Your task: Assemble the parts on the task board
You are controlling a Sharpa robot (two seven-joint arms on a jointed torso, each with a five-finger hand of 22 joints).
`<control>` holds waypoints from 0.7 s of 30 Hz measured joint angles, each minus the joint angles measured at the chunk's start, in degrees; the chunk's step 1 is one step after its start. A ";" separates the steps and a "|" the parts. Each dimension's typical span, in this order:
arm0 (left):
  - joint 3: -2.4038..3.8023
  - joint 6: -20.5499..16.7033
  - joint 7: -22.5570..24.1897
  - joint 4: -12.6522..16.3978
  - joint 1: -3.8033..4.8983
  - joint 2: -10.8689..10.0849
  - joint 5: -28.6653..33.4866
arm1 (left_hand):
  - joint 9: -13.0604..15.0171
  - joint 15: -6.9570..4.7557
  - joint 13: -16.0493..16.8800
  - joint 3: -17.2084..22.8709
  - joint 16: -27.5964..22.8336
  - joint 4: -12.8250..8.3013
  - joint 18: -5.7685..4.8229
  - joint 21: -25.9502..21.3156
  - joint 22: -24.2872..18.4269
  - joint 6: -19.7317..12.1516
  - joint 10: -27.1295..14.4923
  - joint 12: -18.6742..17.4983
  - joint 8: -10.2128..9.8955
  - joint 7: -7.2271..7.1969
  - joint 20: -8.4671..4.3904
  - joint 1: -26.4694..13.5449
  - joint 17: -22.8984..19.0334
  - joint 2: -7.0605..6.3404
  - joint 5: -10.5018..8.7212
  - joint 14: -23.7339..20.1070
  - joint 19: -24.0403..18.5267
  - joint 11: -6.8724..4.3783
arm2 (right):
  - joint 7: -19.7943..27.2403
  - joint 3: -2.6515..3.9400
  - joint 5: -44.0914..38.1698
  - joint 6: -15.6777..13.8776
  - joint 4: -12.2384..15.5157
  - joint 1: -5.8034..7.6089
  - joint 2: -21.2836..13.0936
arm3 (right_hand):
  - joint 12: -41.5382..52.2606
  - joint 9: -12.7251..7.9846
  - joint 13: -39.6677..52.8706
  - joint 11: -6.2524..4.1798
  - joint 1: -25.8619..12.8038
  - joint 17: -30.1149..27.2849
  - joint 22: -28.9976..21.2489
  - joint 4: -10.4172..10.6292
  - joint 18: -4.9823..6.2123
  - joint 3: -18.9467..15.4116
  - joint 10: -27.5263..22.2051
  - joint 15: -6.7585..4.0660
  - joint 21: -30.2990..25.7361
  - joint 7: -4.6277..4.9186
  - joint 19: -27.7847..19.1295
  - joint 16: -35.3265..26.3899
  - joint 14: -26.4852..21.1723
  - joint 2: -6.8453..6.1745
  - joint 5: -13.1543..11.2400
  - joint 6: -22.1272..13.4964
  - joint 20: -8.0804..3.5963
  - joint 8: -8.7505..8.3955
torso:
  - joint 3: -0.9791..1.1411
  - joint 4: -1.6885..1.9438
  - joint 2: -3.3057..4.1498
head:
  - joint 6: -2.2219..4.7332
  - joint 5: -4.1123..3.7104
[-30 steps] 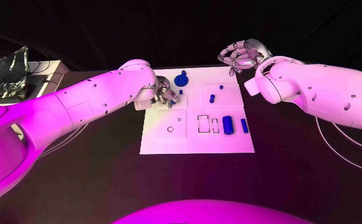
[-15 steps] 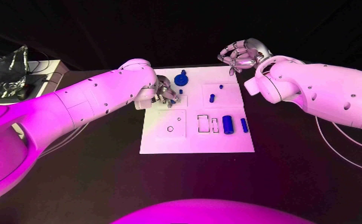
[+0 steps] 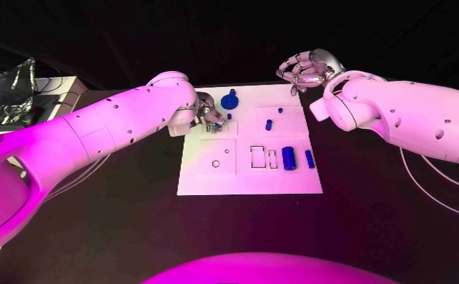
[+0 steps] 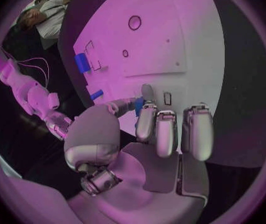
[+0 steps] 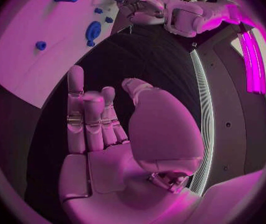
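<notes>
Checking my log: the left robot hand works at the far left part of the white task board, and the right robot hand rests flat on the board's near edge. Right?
Not quite. The left robot hand is at the white task board as you say, but the right robot hand is raised beyond the board's far right corner, fingers curled and holding nothing, as the head view shows.

Blue on white, set against black.
Centre frame sits the white task board [image 3: 251, 178], marked with thin dark outlines, a small ring and 2 rectangles, on the black table [image 3: 383, 224]. Upper middle of the board there's a deep blue round part [image 3: 229, 102]; at its lower right stand a fat blue cylinder [image 3: 289, 158] and a slimmer blue peg [image 3: 310, 159]. Silver left hand [image 3: 209, 119] on its white arm at centre left, silver right hand [image 3: 306, 71] at upper right.
</notes>
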 measured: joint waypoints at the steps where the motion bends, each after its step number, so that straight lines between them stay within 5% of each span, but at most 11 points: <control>1: 0.10 0.03 -0.03 0.12 0.03 -0.07 -0.11 | 0.00 0.00 0.06 0.00 0.00 0.00 0.00 0.00 0.00 0.02 0.00 0.00 0.00 -0.02 0.00 0.00 0.00 0.00 0.00 0.00 0.00 0.00 | 0.00 0.00 0.00 0.00 0.00 0.00 0.00 | 0.00 0.00 0.00 0.00 0.00 0.00 0.00 0.00 0.01 0.00 0.00 0.00 0.00 0.00 0.00 0.00 0.00 0.00 0.00 0.00 0.00 0.00 | 0.00 0.00 -0.01 | 0.01 0.00; 10: 1.57 0.16 -0.39 1.22 0.11 -0.28 -0.38 | -0.01 0.00 0.22 0.00 0.00 0.00 0.00 0.00 0.00 0.09 0.00 0.00 0.00 -0.08 0.00 0.00 0.00 0.00 0.27 0.00 0.00 0.00 | 0.00 0.00 -0.01 0.00 -0.06 0.00 0.02 | 0.00 0.00 0.00 0.00 0.00 0.00 0.00 0.00 0.01 0.00 0.00 0.00 0.00 0.00 0.00 0.00 0.00 0.00 0.00 0.00 0.00 0.00 | -0.06 -0.12 0.07 | 0.09 0.14; 21: 1.78 0.74 -1.17 -0.33 0.11 0.66 0.62 | 0.04 0.00 0.21 0.00 0.00 0.00 0.00 0.00 0.00 0.18 -0.01 0.22 0.00 0.00 0.00 0.00 0.00 0.00 0.48 0.00 0.00 0.01 | -0.02 0.00 -0.01 0.01 -0.07 0.00 0.07 | 0.00 -0.01 0.01 0.01 0.00 -0.01 0.00 0.01 0.01 -0.01 0.01 0.00 0.00 0.00 0.00 0.00 0.00 0.00 0.00 0.00 0.00 0.00 | -0.04 -0.07 0.08 | 0.04 0.04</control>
